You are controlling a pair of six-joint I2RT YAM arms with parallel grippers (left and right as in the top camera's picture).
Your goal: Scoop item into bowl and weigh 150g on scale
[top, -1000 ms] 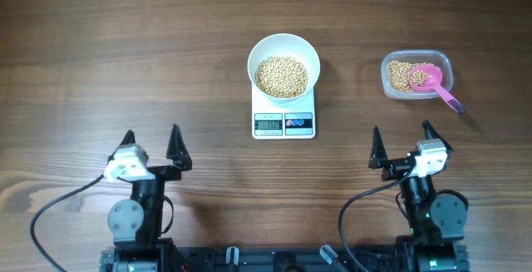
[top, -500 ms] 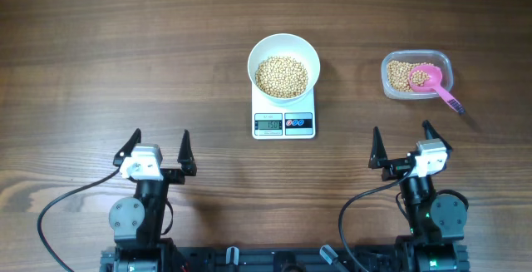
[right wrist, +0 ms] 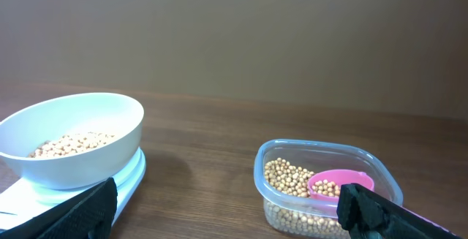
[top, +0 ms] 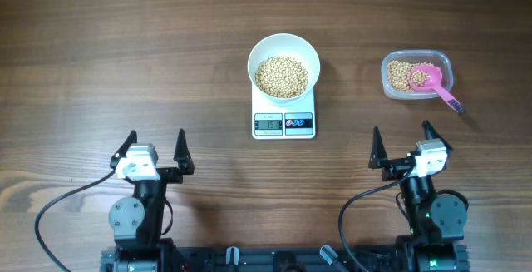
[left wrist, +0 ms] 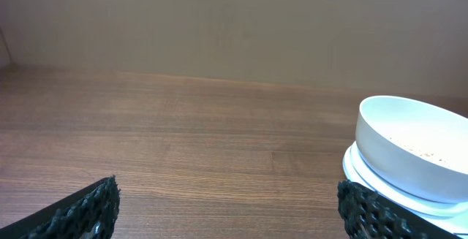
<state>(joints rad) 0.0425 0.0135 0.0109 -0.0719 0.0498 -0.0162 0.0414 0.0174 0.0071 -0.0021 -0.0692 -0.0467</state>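
- The beans are sitting in a heap inside the white bowl.
- The bowl is resting right on the scale, near the middle of the table. The little screen is showing a number, but it is too small for you to read for sure.
- More beans are lying in the clear tub off to the right. The pink scoop is lying in it, with its handle poking over the rim.
- Your left gripper and right gripper are both hanging spread wide, holding nothing, well apart from the bowl and tub.
- I think you are checking the weight now. If it is short, you are going to need the right gripper to pinch the scoop handle and add just a few beans, gently.
- The table is brown wood, and a plain tan wall is standing behind it.
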